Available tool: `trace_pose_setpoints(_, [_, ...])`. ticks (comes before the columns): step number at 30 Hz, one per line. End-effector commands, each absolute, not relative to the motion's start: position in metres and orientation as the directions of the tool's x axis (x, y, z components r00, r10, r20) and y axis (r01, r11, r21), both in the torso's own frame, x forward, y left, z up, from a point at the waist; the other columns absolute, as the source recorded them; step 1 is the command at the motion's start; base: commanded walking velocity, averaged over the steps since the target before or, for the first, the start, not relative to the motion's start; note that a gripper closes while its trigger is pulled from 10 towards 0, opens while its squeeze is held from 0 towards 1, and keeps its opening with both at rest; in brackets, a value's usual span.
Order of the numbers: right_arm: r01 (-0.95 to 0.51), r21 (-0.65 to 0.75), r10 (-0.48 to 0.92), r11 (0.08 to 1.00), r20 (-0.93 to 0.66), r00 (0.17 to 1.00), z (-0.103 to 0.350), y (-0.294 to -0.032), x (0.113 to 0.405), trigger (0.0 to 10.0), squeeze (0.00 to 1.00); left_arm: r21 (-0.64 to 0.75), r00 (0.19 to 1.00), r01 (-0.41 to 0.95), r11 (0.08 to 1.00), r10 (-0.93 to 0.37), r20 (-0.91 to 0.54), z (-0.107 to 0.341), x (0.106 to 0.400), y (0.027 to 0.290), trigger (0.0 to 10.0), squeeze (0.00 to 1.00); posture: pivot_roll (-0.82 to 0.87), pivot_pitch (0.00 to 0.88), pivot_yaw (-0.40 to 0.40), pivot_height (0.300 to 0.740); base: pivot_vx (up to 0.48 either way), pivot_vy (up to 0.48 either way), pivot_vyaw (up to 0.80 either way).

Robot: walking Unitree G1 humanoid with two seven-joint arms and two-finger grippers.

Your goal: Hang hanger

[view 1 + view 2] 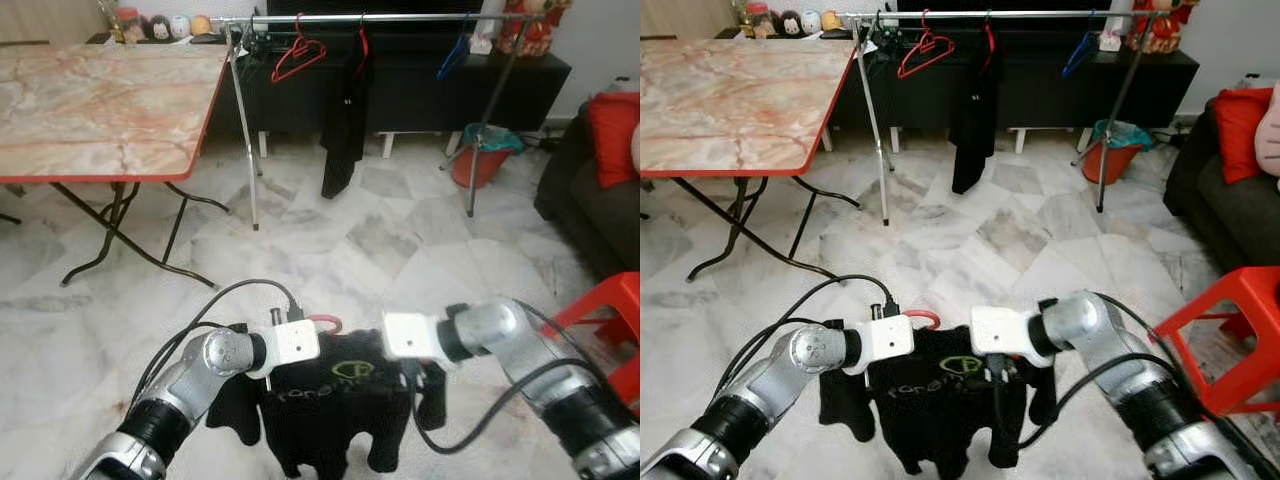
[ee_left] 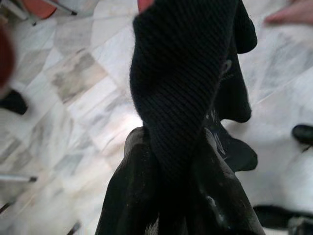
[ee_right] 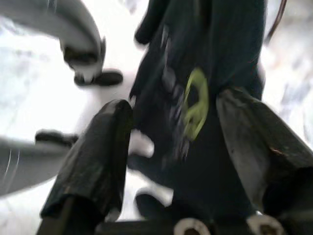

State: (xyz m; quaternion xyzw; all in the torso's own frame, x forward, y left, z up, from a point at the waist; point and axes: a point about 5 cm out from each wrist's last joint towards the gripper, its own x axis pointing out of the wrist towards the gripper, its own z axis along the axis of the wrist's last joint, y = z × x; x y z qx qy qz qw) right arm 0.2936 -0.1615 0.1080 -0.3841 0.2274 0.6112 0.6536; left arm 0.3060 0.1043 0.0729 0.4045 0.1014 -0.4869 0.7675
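The red plastic hanger (image 1: 322, 323) with its black shirt (image 1: 335, 405) hangs between both grippers. The left gripper (image 2: 171, 196) pinches the cloth tight. The right gripper (image 3: 171, 161) is spread apart around the shirt.

This is looking like a home living room: a marble floor (image 1: 400, 240), a folding surface (image 1: 100, 100), a clothes rail (image 1: 400, 17), a dark low cabinet (image 1: 420, 90), a sofa (image 1: 590, 190) with a red cushion (image 1: 612, 135).

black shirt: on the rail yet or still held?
Still held. Black shirt hangs between left gripper and right gripper; clothes rail stands far across the floor.
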Motion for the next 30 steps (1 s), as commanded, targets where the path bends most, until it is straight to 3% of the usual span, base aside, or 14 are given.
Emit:
trace_pose_setpoints(1, [-0.975,-0.222,0.602,-0.035,-0.783,0.156,0.105,-0.166,0.292,10.0,1.00,0.562,0.535,0.801,0.204,-0.665,-0.521,0.081,0.312,0.103,0.0,0.00,0.02,0.043,-0.037,0.740,0.000,0.000,0.00])
trace_pose_setpoints(5, [-0.971,-0.237,0.577,-0.020,-0.796,0.182,0.105,-0.171,0.292,10.0,1.00,0.586,0.556,0.786,0.199,-0.643,-0.527,0.080,0.315,0.108,0.0,0.00,0.02,0.037,-0.036,0.740,0.000,0.000,0.00])
trace_pose_setpoints(7, [-0.967,-0.253,0.563,-0.016,-0.802,0.201,0.105,-0.173,0.292,10.0,1.00,0.590,0.558,0.783,0.196,-0.642,-0.527,0.079,0.315,0.109,0.5,0.00,0.02,0.037,-0.036,0.740,0.000,0.000,0.00])
trace_pose_setpoints(8, [-0.964,-0.266,0.547,-0.016,-0.809,0.214,0.105,-0.174,0.293,10.0,1.00,0.597,0.562,0.778,0.196,-0.643,-0.521,0.080,0.315,0.110,4.7,0.00,0.02,0.037,-0.036,0.740,0.000,0.000,0.00])
trace_pose_setpoints(9, [-0.957,-0.290,0.523,-0.011,-0.818,0.241,0.106,-0.178,0.296,10.0,0.43,0.607,0.557,0.773,0.185,-0.658,-0.508,0.082,0.314,0.111,10.0,0.00,0.02,0.027,-0.037,0.740,0.000,0.000,0.00])
trace_pose_setpoints(10, [-0.952,-0.305,0.506,-0.009,-0.823,0.259,0.106,-0.181,0.297,10.0,0.43,0.615,0.552,0.768,0.177,-0.668,-0.498,0.083,0.314,0.111,10.0,0.00,0.02,0.027,-0.037,0.740,0.000,0.000,0.00])
trace_pose_setpoints(11, [-0.944,-0.330,0.506,-0.003,-0.814,0.283,0.109,-0.184,0.300,10.0,0.00,0.632,0.547,0.757,0.167,-0.692,-0.472,0.087,0.313,0.111,10.0,0.00,0.02,0.027,-0.037,0.740,0.000,0.000,0.00])
trace_pose_setpoints(16, [-0.924,-0.381,0.512,0.012,-0.792,0.333,0.118,-0.187,0.305,10.0,0.00,0.681,0.478,0.730,0.059,-0.757,-0.447,0.090,0.303,0.109,10.0,0.00,0.02,0.022,-0.037,0.740,0.000,0.000,0.00])
trace_pose_setpoints(21, [-0.887,-0.462,0.501,0.017,-0.764,0.407,0.123,-0.188,0.314,10.0,0.00,0.773,0.444,0.631,-0.066,-0.787,-0.429,0.091,0.297,0.105,10.0,0.00,0.02,0.018,-0.040,0.740,0.000,0.000,0.00])
trace_pose_setpoints(23, [-0.867,-0.497,0.560,0.039,-0.708,0.431,0.126,-0.177,0.319,10.0,0.00,0.819,0.431,0.557,-0.135,-0.797,-0.424,0.093,0.297,0.099,10.0,0.00,0.02,0.022,-0.043,0.740,0.000,0.000,0.00])
trace_pose_setpoints(30, [-0.864,-0.502,0.625,0.042,-0.661,0.414,0.126,-0.167,0.322,10.0,0.00,0.866,0.415,0.477,-0.151,-0.829,-0.374,0.094,0.299,0.083,10.0,0.00,0.01,0.030,-0.041,0.740,0.000,0.000,0.00])
